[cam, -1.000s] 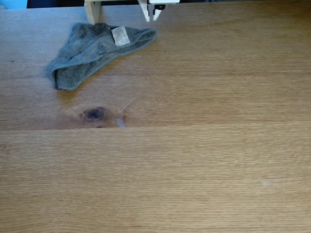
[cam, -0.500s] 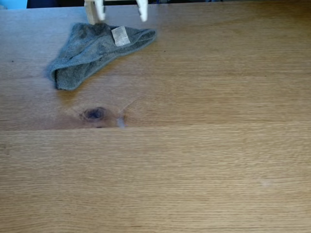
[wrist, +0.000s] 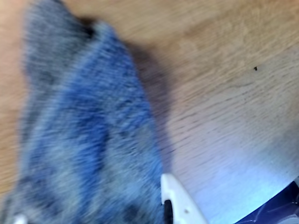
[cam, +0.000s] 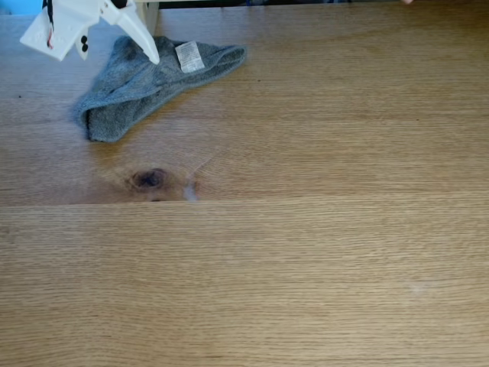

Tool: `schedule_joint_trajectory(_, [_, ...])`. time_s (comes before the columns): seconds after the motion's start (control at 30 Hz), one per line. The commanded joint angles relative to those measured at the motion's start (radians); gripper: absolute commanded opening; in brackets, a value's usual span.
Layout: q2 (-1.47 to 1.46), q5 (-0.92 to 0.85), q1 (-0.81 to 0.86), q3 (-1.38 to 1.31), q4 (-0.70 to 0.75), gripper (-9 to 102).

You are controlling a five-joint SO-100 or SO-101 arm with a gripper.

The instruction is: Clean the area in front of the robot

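A: Where is the small white plastic robot arm with its thin red wire?

B: At the top left corner of the fixed view. Its hand [cam: 95, 47] hangs over the upper-left part of the crumpled grey towel cloth [cam: 145, 80], with 1 long white finger [cam: 141, 38] pointing down onto the fabric.

A: Is the hand clenched?

B: No, its 2 fingers are spread wide and nothing is between them. In the wrist view 1 white fingertip [wrist: 180, 200] sits at the cloth's [wrist: 88, 140] edge; that picture is blurred.

A: And the area to be cleaned?

B: The light oak worktop [cam: 306, 252] lies bare below the cloth, with a plank seam and a dark oval knot [cam: 149, 179] just under the towel. A white label [cam: 189, 56] shows on the cloth.
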Motion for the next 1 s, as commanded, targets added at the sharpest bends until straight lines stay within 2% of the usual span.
schedule_joint_trajectory(0.0, [-0.087,-0.08,0.055,-0.025,-0.101,54])
schedule_joint_trajectory(0.3, [-0.322,-0.204,0.031,-0.028,-0.235,52])
schedule_joint_trajectory(0.6, [-0.4,-0.25,-0.012,-0.028,-0.192,43])
schedule_joint_trajectory(0.97, [-0.379,-0.187,-0.091,-0.015,-0.074,15])
